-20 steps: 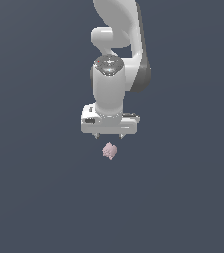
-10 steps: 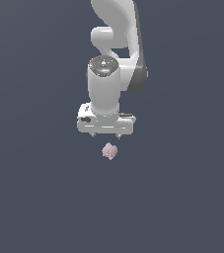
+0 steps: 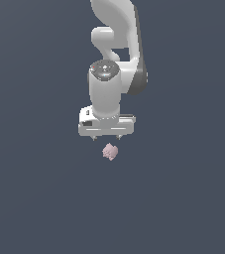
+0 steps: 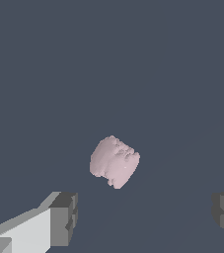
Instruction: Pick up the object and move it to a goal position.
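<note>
Big white arm reaching down the middle of the exterior view, wrist pointing straight at the flat dark grey-blue worktop. At its end, the gripper hangs with its jaws spread wide and nothing between them; in the wrist view the grey fingertips sit far apart at opposite edges of the picture. And there's the object, a tiny pale pink lumpy blob, alone on the worktop just beyond the gripper, apart from it. The wrist view has the object lined up with the gap between the open jaws, but untouched.
</note>
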`<state>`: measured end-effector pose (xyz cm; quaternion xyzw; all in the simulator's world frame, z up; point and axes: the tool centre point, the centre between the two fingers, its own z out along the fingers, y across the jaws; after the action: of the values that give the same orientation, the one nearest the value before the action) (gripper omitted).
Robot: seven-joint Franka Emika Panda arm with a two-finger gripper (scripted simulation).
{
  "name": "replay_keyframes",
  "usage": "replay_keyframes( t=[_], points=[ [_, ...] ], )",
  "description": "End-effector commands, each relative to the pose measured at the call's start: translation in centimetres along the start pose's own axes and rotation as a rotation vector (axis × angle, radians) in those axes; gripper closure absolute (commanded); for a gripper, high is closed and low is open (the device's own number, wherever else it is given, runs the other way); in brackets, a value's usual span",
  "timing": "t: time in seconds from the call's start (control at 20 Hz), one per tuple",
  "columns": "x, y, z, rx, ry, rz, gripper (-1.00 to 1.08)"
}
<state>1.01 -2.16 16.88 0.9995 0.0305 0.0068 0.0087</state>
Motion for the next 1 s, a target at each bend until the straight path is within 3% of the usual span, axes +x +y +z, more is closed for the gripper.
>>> replay_keyframes(
  t=[0.0, 0.95],
  points=[
    [0.0, 0.0, 0.4, -0.001, -0.001, -0.048, -0.92],
    [-0.3, -0.7, 4.3, 0.005, -0.01, -0.568, -0.92]
  ],
)
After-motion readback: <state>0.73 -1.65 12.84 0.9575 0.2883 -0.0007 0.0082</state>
